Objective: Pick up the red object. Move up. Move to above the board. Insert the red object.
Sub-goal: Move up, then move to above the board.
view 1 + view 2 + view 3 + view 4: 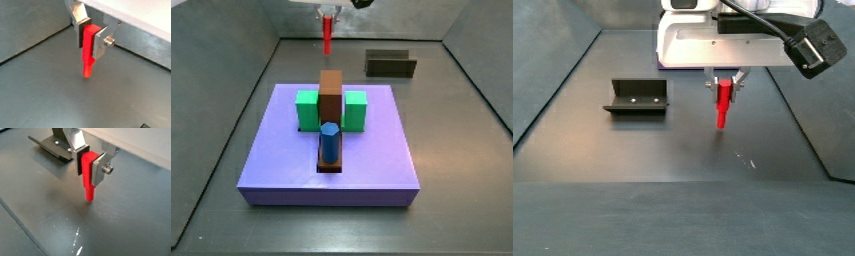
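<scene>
My gripper (90, 36) is shut on the red object (87, 62), a thin bright red peg that hangs upright from between the silver fingers (101, 44). Both wrist views show this grip, with the gripper (90, 164) holding the peg (89, 185) above the bare grey floor. In a side view the gripper (334, 8) holds the peg (327, 35) beyond the far edge of the lavender board (378, 165). The board bears two green blocks (307, 110), a brown bar (331, 92) and a blue cylinder (329, 142). In a side view the gripper (723, 80) and peg (722, 108) show, but the board is mostly hidden behind the gripper.
The dark fixture (390, 64) stands on the floor behind the board, to the right of the peg. It also shows in a side view (636, 98) and in a wrist view (57, 149). Grey walls enclose the floor on all sides.
</scene>
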Motion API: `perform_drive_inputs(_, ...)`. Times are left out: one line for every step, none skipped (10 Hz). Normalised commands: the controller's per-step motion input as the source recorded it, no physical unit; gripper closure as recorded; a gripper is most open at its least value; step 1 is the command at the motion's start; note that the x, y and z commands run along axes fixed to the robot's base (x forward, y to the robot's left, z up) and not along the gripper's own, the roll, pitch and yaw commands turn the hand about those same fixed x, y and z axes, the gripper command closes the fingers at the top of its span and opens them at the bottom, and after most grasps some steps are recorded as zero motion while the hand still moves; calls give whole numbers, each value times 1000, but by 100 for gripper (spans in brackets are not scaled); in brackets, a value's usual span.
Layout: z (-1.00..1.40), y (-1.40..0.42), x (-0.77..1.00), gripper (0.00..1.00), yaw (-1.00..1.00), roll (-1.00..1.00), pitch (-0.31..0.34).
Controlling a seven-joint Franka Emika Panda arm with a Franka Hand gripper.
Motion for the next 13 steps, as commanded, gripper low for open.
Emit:
perform_drive_inputs(783, -21, -12, 100, 20, -1, 27)
perform_drive_inputs(532, -6, -31, 100, 13, 23, 53)
perform_drive_inputs(242, -1, 9, 100, 12, 51, 35)
perform_drive_inputs(1400, 0, 0, 100, 0, 0, 0)
perform_drive_inputs(1400, -3, -25, 100, -4, -8, 25)
perform_drive_inputs(1400, -5, -60, 100, 2, 12, 21)
perform_drive_inputs(1400, 2, 3, 100, 3, 11, 10)
perform_drive_inputs(1400, 7, 36, 100, 4, 0, 45)
perform_drive_inputs(580, 3, 25, 100, -5, -2, 86)
perform_drive_inputs(310, 4, 31, 100, -3, 6, 74)
perform_drive_inputs(162, -1400, 133, 100, 147, -67, 127)
perform_drive_inputs(163, -1400, 128, 100, 142, -58, 128)
perform_drive_inputs(166, -1400, 126, 100, 88, -5, 95)
